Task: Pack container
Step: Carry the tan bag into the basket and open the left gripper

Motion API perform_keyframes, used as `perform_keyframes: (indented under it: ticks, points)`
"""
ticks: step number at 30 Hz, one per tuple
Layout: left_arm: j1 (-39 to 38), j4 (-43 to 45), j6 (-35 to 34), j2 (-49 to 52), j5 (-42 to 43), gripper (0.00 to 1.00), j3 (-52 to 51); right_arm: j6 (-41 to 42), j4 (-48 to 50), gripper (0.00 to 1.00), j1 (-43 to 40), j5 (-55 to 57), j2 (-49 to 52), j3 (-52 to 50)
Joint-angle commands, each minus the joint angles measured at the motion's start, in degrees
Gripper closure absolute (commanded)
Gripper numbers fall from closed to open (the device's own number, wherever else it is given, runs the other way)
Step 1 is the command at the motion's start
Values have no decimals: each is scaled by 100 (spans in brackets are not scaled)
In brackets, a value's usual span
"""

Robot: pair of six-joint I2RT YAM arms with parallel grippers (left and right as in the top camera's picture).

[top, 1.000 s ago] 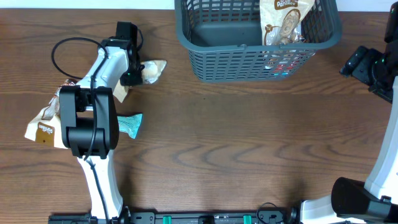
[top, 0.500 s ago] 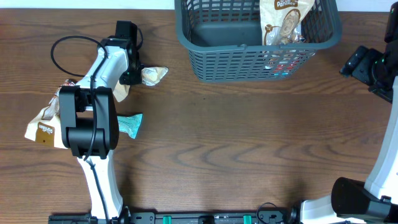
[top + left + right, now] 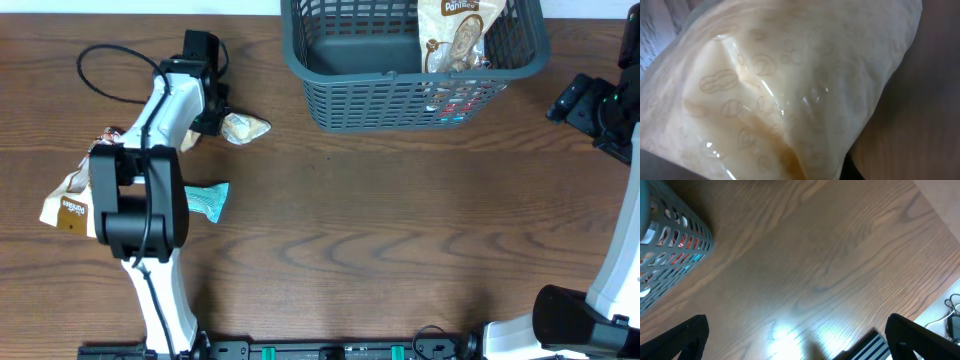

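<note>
The left arm reaches forward, its left tool (image 3: 217,122) pinching a crinkled cream plastic snack packet (image 3: 247,127); the right tool (image 3: 800,342), spread wide, hangs beside the grey-teal slotted plastic basket (image 3: 400,95).

The snack packet (image 3: 455,40) in the container (image 3: 330,95) reads "PaniBee".

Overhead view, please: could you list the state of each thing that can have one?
left gripper, shut on cream packet.
right gripper, open, empty, over the table.
cream packet, pinched at its end.
container, upright, one snack bag inside, left half bare.
teal packet, lying flat on table.
brown bag, lying on table, partly under left arm.
</note>
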Motion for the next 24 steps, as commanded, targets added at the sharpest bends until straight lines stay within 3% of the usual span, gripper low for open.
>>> perform_keyframes:
  ticks: [1,8,13,24]
  points:
    - [-144,81,955,-914,-184,94,76,63,-17,1,-39,101,31,26]
    - [-450,459,1958,-2332,-175,94,76,63,-17,1,-39,101,31,26]
    - [-1008,1390,2455,-3108,-177,94,79,63,-17,1,-39,98,31,26]
    - [-1915,3139,2544,-3042,-225,94,450,63,-15,1,-31,98,31,26]
